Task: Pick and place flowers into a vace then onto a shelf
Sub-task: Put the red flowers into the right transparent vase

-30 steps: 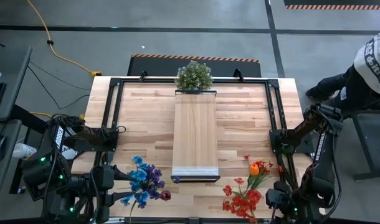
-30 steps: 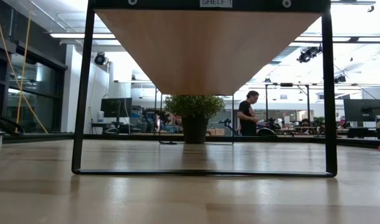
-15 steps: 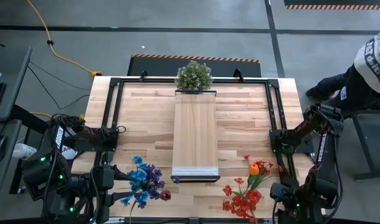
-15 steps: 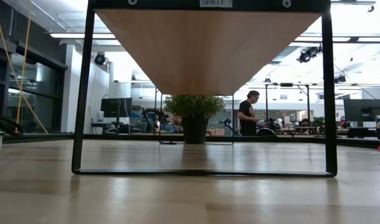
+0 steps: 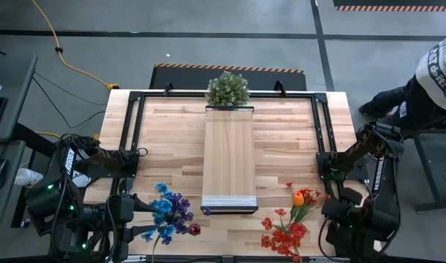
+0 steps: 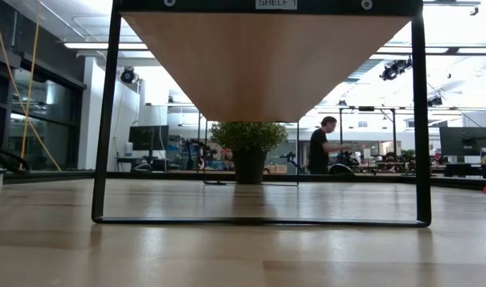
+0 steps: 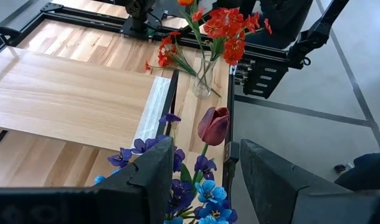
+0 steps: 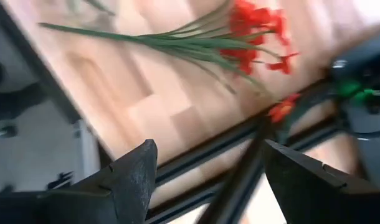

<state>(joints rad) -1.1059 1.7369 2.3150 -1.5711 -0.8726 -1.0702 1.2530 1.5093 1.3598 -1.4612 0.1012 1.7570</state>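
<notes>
The blue and purple flowers [image 5: 167, 214] lie on the table's near left part, with a dark red tulip [image 7: 213, 124] among them. My left gripper [image 7: 205, 149] is open just behind these blooms, its fingers on either side of them; I see no touch. The red and orange flowers [image 5: 289, 225] are at the near right; in the left wrist view their stems stand in a clear glass vase [image 7: 202, 79]. My right gripper [image 8: 209, 155] is open over the table's near right part, with the red blooms [image 8: 252, 31] ahead of it. The shelf [image 5: 229, 157] stands mid-table.
A bushy green plant [image 5: 227, 89] in a dark pot [image 6: 249, 166] stands at the shelf's far end. The shelf's black frame [image 6: 104, 119] rests on the tabletop [image 5: 164, 139]. A black rail frame [image 5: 135, 117] rims the table. A person [image 5: 435, 80] stands beyond the right edge.
My right arm's wrist has swung from the near right corner toward the table's far edge, its gripper staying open. The flowers, the shelf and my left arm have kept still.
</notes>
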